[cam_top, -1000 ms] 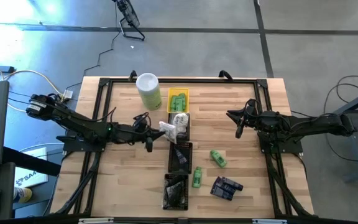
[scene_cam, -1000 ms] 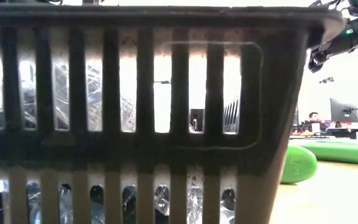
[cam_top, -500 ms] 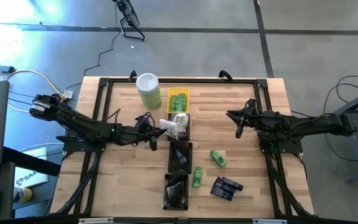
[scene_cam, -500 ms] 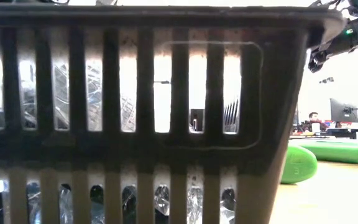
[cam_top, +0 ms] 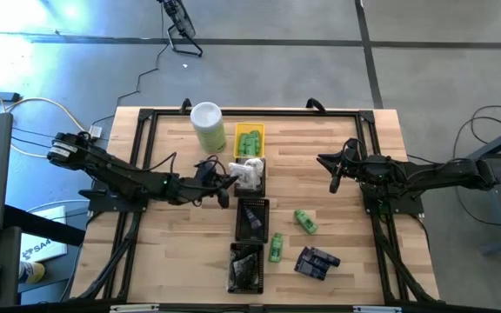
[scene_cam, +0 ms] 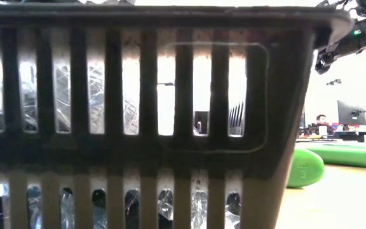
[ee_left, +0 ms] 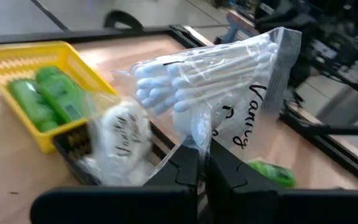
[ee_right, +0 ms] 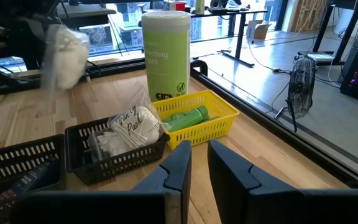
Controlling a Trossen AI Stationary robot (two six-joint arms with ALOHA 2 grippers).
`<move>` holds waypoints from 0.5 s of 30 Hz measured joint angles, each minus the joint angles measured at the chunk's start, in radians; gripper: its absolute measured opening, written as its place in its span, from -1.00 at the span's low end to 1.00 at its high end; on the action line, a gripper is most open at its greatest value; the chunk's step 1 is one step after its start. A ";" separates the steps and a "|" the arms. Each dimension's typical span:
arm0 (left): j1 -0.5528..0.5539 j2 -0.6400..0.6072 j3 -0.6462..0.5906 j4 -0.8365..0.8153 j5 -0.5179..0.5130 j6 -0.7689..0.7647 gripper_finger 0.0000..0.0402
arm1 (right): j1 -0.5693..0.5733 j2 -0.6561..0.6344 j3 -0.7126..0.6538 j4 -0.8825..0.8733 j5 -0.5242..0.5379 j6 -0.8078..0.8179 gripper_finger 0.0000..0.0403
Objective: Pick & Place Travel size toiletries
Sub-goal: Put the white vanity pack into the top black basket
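Note:
My left gripper [ee_left: 199,167] is shut on a clear packet of cotton swabs [ee_left: 211,81], which it holds above the far black tray [cam_top: 259,183]. In that tray lies a white clear-wrapped pack [ee_left: 120,134]. The yellow tray [ee_left: 17,59] beside it holds green bottles [ee_left: 45,93]. Two more green bottles [cam_top: 305,220] [cam_top: 276,247] and a dark blue packet [cam_top: 317,261] lie on the table. My right gripper [ee_right: 199,160] hangs at the table's right, its fingers a narrow gap apart with nothing between them. My left gripper pinches the swab packet by its clear plastic edge [ee_left: 199,132] between its two fingers. The fingers come nearly level from the table's left. The packet stands up tilted beyond the fingertips, lifted clear of the tray and the table.
A tall pale-green canister [cam_top: 208,127] stands at the far side, left of the yellow tray. Two more black trays [cam_top: 252,217] [cam_top: 245,268] line up toward the near edge. The nearest one's slotted wall [scene_cam: 138,127] fills the low view. Bare wood lies at the table's left.
My left gripper has carried the swab packet toward the table's right edge, turning a little. The packet, which hung left of the far black tray, now hangs over it, still clear.

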 joint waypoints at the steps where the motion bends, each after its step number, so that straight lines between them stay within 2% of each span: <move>1: 0.000 0.000 0.002 -0.004 -0.018 0.003 -0.98 | 0.000 0.000 0.000 0.000 0.000 0.000 -0.77; 7: 0.000 0.022 0.034 -0.046 -0.120 0.022 -0.98 | 0.000 0.000 0.000 0.000 0.000 0.000 -0.77; 15: 0.000 0.139 0.081 -0.046 -0.129 0.046 -0.98 | 0.000 0.000 0.000 0.000 0.000 0.000 -0.77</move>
